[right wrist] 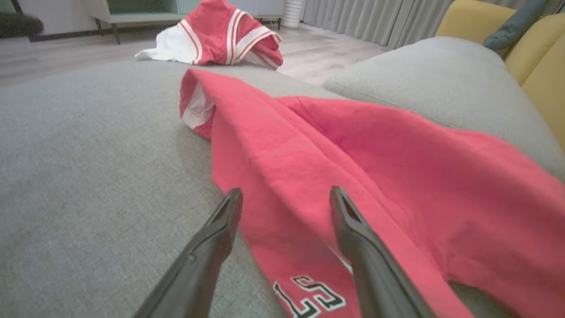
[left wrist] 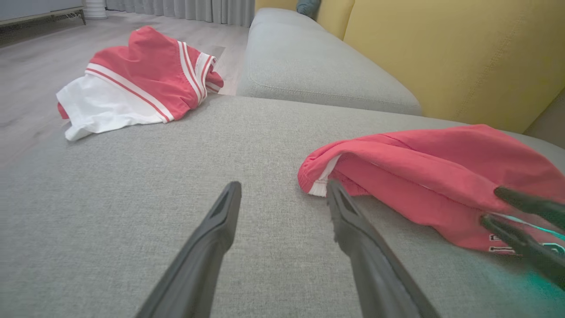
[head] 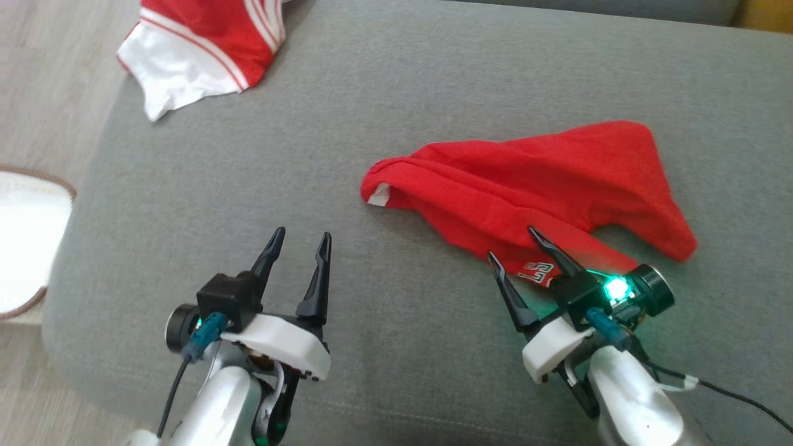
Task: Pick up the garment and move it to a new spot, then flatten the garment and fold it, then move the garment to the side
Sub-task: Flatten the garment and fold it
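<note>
The garment (head: 533,186) is a crumpled red piece with white trim and printed lettering, lying on the right half of the grey cushion (head: 248,186); it shows too in the left wrist view (left wrist: 432,176) and the right wrist view (right wrist: 353,168). My right gripper (head: 511,243) stands open over the garment's near edge, one finger above the cloth, nothing held. In its own view the right gripper (right wrist: 286,198) straddles the red fabric's edge. My left gripper (head: 303,235) is open above bare cushion, left of the garment; its own view puts the left gripper (left wrist: 284,187) just short of the white-trimmed end.
A second red and white garment (head: 198,49) lies at the cushion's far left corner, hanging over the edge. A white round thing with a brown rim (head: 25,235) sits on the floor at left. Yellow sofa backs (left wrist: 441,53) and another grey cushion (left wrist: 309,62) lie beyond.
</note>
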